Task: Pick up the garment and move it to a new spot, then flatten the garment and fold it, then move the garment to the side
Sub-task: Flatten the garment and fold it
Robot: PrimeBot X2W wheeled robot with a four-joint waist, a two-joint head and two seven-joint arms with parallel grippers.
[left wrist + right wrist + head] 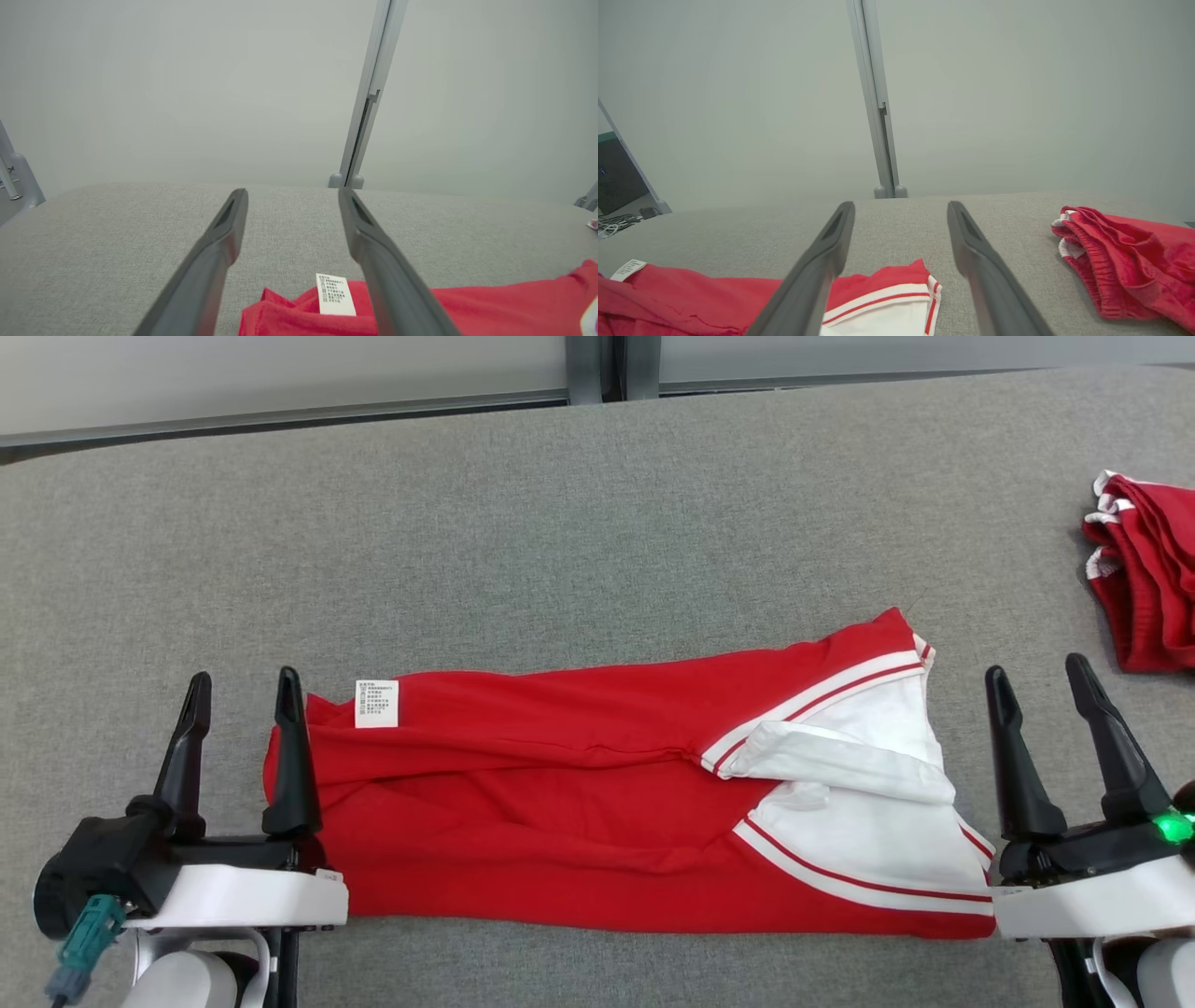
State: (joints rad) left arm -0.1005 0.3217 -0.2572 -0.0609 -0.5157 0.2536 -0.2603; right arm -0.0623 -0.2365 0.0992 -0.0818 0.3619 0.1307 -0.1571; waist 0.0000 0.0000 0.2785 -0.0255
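Garment (560, 803) is lying as a long red band across the near part of the grey tabletop (560, 523), stretching from the left gripper (243, 677) to the right gripper (1034, 665). Its white panel with red-striped trim is showing at the right end, with 1 white flap turned over on itself. A white label (376, 703) is sitting on the far edge near the left end.

The left gripper is hovering at the garment's left end with its 2 fingers spread apart, grasping nothing. In the head view its inner finger is overlapping the red edge, but whether it is touching the cloth cannot be told. In the left wrist view the label (334, 294) is showing between the left gripper's (293, 191) fingers.

The right gripper is sitting just beside the garment's right end, its 2 fingers likewise spread and empty. A second red pile (1148, 569) with white edging is lying well apart, at the tabletop's far right.
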